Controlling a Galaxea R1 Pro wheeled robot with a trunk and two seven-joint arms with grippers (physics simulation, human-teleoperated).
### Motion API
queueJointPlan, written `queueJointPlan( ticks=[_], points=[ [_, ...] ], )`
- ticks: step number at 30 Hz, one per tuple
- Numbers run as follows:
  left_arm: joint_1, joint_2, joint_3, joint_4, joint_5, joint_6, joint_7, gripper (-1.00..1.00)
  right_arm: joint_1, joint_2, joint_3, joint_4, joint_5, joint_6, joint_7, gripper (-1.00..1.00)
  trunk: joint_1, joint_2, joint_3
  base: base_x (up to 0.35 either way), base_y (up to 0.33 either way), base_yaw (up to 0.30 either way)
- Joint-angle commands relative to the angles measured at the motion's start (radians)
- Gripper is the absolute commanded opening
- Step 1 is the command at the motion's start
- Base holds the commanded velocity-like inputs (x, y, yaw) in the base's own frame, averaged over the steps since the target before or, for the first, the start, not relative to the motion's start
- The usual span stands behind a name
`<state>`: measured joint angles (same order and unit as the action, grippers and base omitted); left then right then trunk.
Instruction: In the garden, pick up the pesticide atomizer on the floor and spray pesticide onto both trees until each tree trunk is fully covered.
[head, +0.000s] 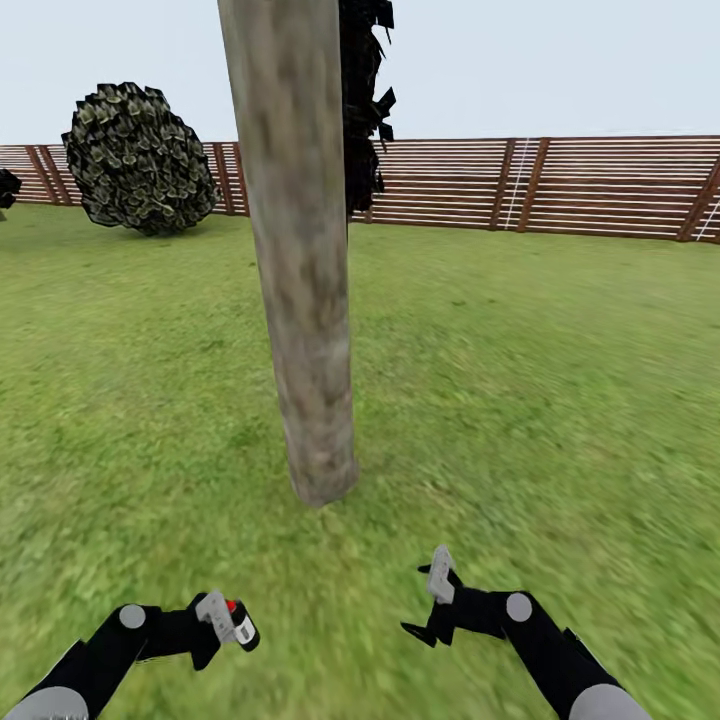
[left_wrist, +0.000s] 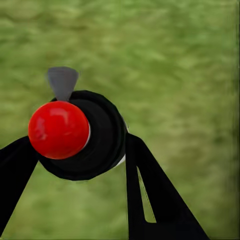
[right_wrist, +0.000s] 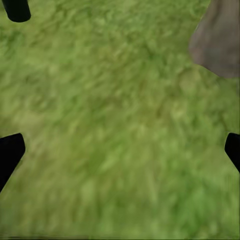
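Left claw (head: 222, 622) grips atomizer (head: 240, 626); right claw (head: 432, 603) gapes empty. Trunk (head: 300, 300) at 12 o'clock; likely risk: nozzle off-aim, spray hits lawn (head: 550, 400).

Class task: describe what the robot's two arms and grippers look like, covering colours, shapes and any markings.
Both arms are black, with round grey discs at the joints and pale grey segments nearest the body. The left gripper and right gripper each have black tapering fingers and a light grey plate. No cables or markings visible.

Ground: green lawn (head: 560, 380), running back to a brown slatted fence (head: 600, 185).
Standing on it: thick pale tree trunk (head: 300, 300), upright, near; round dark bush (head: 140, 160) by the fence.
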<state>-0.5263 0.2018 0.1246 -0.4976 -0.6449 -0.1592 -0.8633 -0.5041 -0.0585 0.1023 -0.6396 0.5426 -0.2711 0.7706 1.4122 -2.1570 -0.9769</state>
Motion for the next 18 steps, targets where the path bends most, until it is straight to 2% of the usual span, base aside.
queueJointPlan(
  ticks=[1,3,8,13,14,18],
  points=[
    [-0.004,0.0,0.0,-0.003,-0.003,0.0,-0.013,-1.0,-0.005,0.0,0.0,-0.002,0.0,0.008,0.024,1.0,0.0,0.0,0.0,0.0,0.0,0.0],
    [-0.008,-0.001,-0.001,-0.008,-0.004,-0.001,-0.029,-1.0,-0.011,0.0,0.0,-0.004,0.0,0.018,0.052,1.0,0.0,0.0,0.0,0.0,0.0,0.0],
    [-0.01,-0.001,-0.002,-0.011,-0.013,-0.002,-0.05,-1.0,-0.014,0.001,0.001,-0.005,0.0,0.023,0.066,1.0,0.0,0.0,0.0,0.0,0.0,0.0],
    [-0.011,-0.01,0.0,-0.012,-0.086,0.001,-0.056,-1.0,-0.014,0.009,0.003,-0.005,-0.001,0.024,0.07,1.0,0.0,0.0,0.0,0.0,0.0,0.0],
    [-0.011,-0.014,0.0,-0.012,-0.104,0.001,-0.057,-1.0,-0.014,0.012,0.004,-0.005,-0.001,0.024,0.077,-1.0,0.0,0.0,0.0,0.0,0.0,0.0],
    [-0.011,-0.018,0.0,-0.012,-0.12,0.001,-0.058,-1.0,-0.015,0.026,0.005,-0.006,-0.001,0.024,0.091,-1.0,0.0,0.0,0.0,0.0,0.0,0.0]
  ],
)
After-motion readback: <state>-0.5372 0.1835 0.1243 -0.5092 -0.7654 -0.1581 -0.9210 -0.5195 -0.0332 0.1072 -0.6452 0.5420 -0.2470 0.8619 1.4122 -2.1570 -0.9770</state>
